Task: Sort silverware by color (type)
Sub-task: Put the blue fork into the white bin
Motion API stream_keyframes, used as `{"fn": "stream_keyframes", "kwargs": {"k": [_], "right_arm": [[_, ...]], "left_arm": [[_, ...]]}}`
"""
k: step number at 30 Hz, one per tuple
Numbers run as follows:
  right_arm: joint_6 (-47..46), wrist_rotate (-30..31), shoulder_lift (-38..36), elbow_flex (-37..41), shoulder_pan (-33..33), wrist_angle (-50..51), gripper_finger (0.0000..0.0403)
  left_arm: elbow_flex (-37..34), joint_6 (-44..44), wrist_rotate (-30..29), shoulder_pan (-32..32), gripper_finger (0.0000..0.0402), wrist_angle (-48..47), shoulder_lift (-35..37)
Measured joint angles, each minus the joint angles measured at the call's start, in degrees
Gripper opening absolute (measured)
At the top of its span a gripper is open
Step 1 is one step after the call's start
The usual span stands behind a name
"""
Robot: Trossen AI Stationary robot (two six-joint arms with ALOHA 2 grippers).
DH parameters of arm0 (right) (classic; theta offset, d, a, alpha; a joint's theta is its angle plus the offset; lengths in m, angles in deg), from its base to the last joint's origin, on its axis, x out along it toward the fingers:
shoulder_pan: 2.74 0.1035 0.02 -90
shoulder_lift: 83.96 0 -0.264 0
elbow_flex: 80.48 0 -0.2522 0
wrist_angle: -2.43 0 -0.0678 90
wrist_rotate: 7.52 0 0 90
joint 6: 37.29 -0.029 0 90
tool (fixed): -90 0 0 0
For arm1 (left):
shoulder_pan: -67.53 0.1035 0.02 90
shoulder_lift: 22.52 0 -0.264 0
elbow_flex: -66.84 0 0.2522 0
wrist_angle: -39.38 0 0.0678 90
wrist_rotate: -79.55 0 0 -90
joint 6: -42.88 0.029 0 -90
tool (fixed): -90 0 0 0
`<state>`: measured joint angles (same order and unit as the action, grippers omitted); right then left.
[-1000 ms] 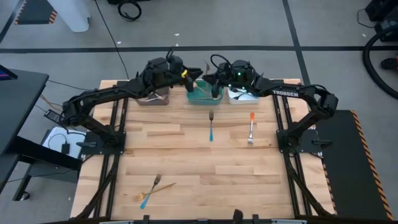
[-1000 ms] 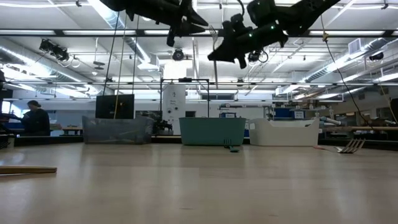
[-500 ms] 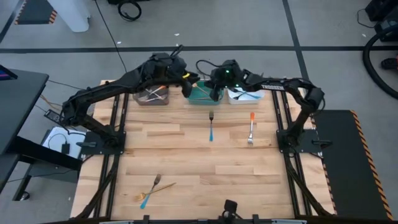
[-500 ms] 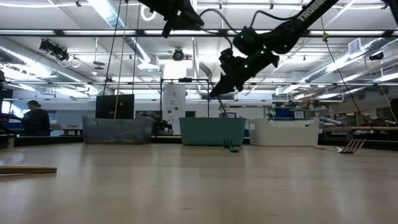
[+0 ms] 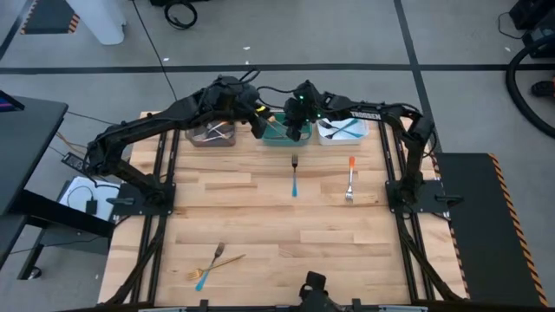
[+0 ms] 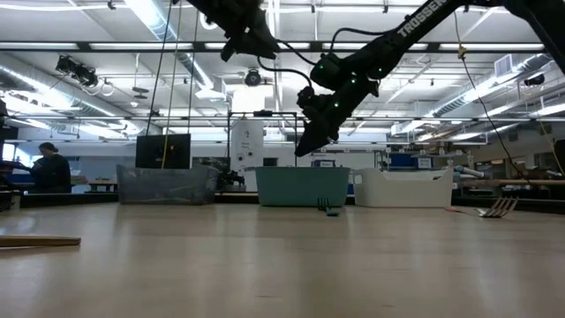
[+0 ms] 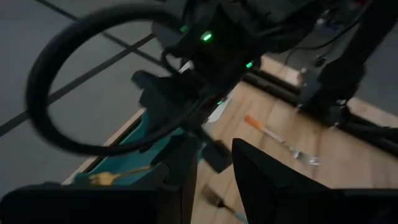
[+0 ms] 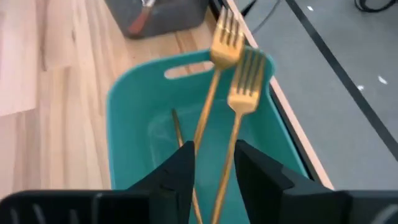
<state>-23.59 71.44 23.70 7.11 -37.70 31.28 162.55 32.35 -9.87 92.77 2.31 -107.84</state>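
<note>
Two gold forks (image 8: 245,81) (image 8: 224,37) lean in the teal bin (image 5: 277,137), tines against its left wall. My right gripper (image 8: 214,152) hovers open just over that bin (image 6: 309,146), its fingers on either side of the fork handles. My left gripper (image 5: 257,121) hangs open, high up between the grey bin (image 5: 212,134) and the teal one. A blue-handled fork (image 5: 294,178) and an orange-handled fork (image 5: 350,178) lie flat on the table's middle. A gold fork crossed with a blue-handled piece (image 5: 215,258) lies at the near left.
The grey, teal and white bins (image 5: 340,130) stand in a row along the far edge; the grey and white ones hold utensils. Both arms crowd over the far middle. The wooden table top (image 5: 286,234) is bare between the loose forks.
My right gripper has come down over the teal bin. The gold fork that stuck up from it half a second ago no longer shows there; it now leans in the bin.
</note>
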Motion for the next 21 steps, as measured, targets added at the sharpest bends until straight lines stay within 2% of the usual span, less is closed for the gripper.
{"fn": "stream_keyframes", "kwargs": {"k": [5, 12, 18, 21], "right_arm": [[-4.0, 2.4, -3.8, -0.1, 0.3, 1.8, 0.0132], [-24.3, 2.5, -11.1, -0.1, 3.3, 9.6, 0.0132], [-41.2, 2.3, -11.3, 0.0, 8.9, 20.4, 0.0132], [-46.7, 3.1, -10.7, 2.3, 11.6, 21.6, 0.0132]], "left_arm": [[0.0, -0.1, -1.4, 1.7, 0.0109, -5.1, 0.0], [0.0, 2.0, -1.5, 4.1, 0.0109, -11.3, 0.6], [0.0, 5.2, -1.7, 6.1, 0.0109, -12.9, 0.9], [0.0, 6.9, -1.7, 7.2, 0.0109, -12.8, 1.5]]}}
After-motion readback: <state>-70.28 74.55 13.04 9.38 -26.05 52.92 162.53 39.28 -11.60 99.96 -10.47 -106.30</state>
